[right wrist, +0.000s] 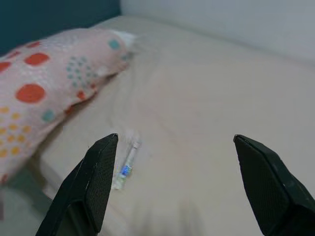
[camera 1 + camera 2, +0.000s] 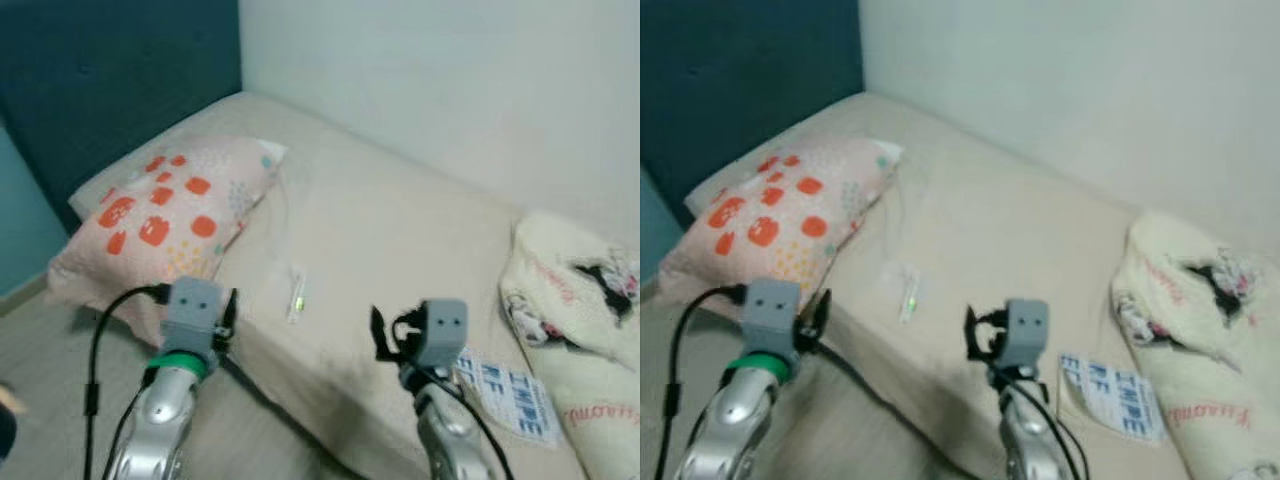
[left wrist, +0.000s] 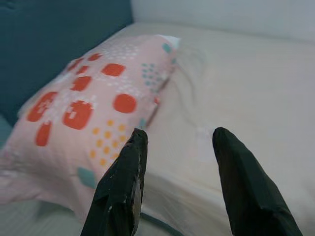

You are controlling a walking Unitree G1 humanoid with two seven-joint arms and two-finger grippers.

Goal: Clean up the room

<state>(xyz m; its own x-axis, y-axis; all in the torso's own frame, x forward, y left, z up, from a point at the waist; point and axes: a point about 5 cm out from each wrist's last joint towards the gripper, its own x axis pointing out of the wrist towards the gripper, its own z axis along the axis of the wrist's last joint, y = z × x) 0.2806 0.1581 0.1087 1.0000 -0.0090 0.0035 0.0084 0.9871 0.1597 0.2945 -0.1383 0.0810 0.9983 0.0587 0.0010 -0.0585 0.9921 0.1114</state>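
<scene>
**Approaching the bed, grippers spread, with litter still on the mattress**

Standing at the side of a beige bed (image 2: pixel 400 230), the humanoid robot holds both arms raised over the near edge. Its right gripper (image 1: pixel 177 182) has its jaws wide apart and looks toward a small clear-wrapped item (image 1: pixel 127 164), apparently a packaged tube or syringe, lying loose on the sheet just beside the pink spotted pillow (image 2: pixel 165 215). The left gripper (image 3: pixel 177 182), jaws moderately open and empty, faces the pillow's near corner. A printed blue-and-white packet (image 2: pixel 510 390) lies near the bed's edge, against a crumpled cream cartoon-print blanket (image 2: pixel 575 320). Nothing is held, so the tidying appears to be at the reach stage.
</scene>
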